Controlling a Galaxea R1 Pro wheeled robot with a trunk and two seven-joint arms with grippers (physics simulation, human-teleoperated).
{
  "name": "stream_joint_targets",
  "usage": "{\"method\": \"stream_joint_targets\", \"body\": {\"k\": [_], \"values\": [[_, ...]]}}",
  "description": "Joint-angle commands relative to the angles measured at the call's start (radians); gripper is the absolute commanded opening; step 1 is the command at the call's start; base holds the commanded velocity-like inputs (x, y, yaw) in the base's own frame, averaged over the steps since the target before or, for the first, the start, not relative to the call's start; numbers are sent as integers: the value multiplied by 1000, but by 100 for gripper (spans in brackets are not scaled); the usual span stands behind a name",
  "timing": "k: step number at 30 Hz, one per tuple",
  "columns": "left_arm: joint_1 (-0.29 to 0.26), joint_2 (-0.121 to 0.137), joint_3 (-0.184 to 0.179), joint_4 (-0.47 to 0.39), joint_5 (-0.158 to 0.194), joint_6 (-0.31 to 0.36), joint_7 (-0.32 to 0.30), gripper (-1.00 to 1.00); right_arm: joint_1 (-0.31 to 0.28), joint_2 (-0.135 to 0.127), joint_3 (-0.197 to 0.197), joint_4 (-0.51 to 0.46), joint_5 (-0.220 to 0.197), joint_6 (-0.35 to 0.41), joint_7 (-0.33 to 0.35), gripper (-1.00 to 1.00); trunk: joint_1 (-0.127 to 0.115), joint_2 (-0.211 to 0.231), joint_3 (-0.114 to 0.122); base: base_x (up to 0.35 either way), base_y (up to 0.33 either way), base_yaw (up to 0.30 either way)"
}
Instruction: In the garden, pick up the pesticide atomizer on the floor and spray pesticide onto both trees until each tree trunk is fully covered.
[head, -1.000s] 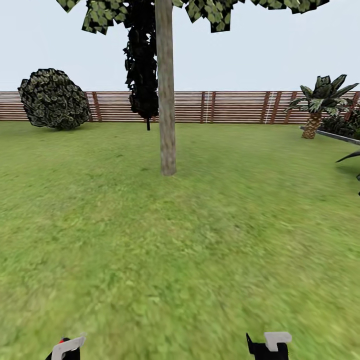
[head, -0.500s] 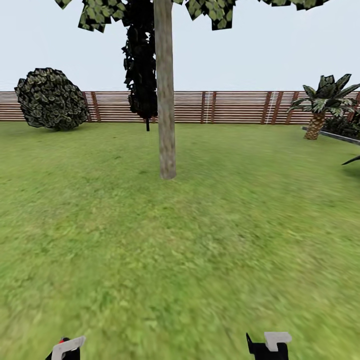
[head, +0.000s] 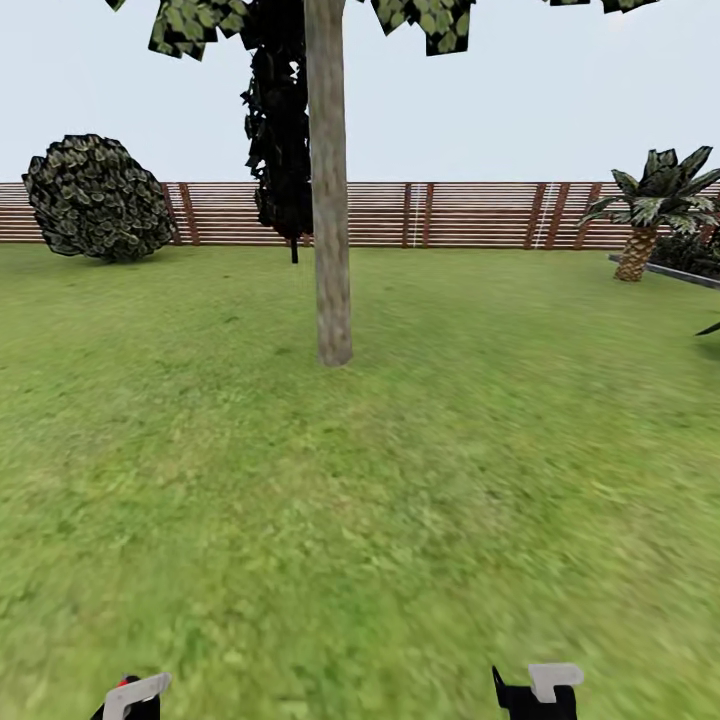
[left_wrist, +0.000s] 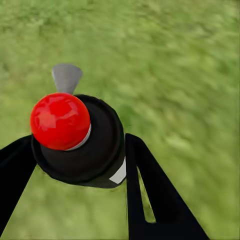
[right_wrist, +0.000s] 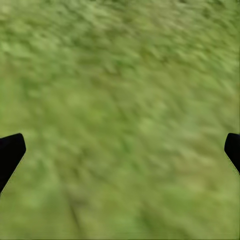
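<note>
The left gripper (left_wrist: 75, 165) is clamped on the pesticide atomizer (left_wrist: 80, 142), its two black fingers (left_wrist: 150, 195) pressed against either side of the dark body. Seen from the left wrist, the atomizer shows a round black top, a glossy red ball cap, a pale patch on its side and a light grey nozzle tip pointing forward over the lawn (left_wrist: 180, 65). In the head view a red speck of it shows at the lower edge (head: 135, 692).

The right gripper (right_wrist: 120, 150) is spread wide, with bare grass between its fingers.

The head view alone shows the tree trunk (head: 330, 200), a pale mottled column straight ahead, well apart from both grippers, with the slatted fence (head: 470, 214) behind it.
</note>
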Motion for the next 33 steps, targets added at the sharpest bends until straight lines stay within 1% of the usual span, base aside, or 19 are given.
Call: {"method": "stream_joint_targets", "body": {"k": [1, 33], "values": [[-1, 0, -2, 1, 9, -3, -1, -100, -1, 0, -4, 1, 5, -3, 0, 100, 0, 0, -1, 339, 0, 0], [-1, 0, -2, 1, 9, -2, -1, -100, -1, 0, -4, 1, 5, -3, 0, 100, 0, 0, -1, 339, 0, 0]]}}
